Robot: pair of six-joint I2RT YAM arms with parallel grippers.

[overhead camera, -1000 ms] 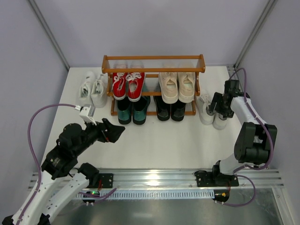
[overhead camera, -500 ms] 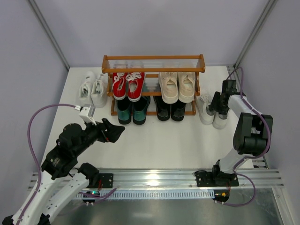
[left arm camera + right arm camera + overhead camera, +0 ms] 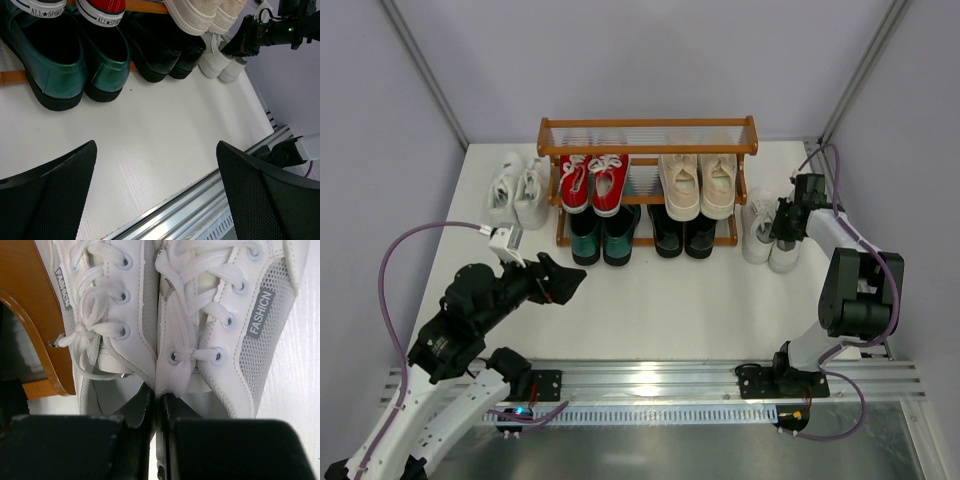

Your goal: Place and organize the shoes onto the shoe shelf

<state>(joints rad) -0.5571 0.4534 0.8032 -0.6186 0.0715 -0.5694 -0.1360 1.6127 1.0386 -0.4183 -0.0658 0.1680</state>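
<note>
The shoe shelf [image 3: 647, 123] stands at the back, with red sneakers [image 3: 592, 183] and beige sneakers [image 3: 699, 185] on its middle tier and green loafers [image 3: 603, 235] and black loafers [image 3: 684, 233] below. One white sneaker pair [image 3: 518, 190] sits on the table left of the shelf. My right gripper [image 3: 159, 410] is shut on the other white pair [image 3: 225, 315], pinching the two inner collars together beside the shelf's right post [image 3: 30, 315]. My left gripper [image 3: 155, 195] hangs open and empty over bare table in front of the green loafers [image 3: 60, 65].
A metal rail [image 3: 650, 380] runs along the near table edge. Grey walls enclose the table on the left, back and right. The right arm's cable [image 3: 825, 160] loops near the back right corner.
My right gripper has closed on the inner collars of the white pair, and the two shoes have drawn together and shifted slightly. The left arm has not moved.
</note>
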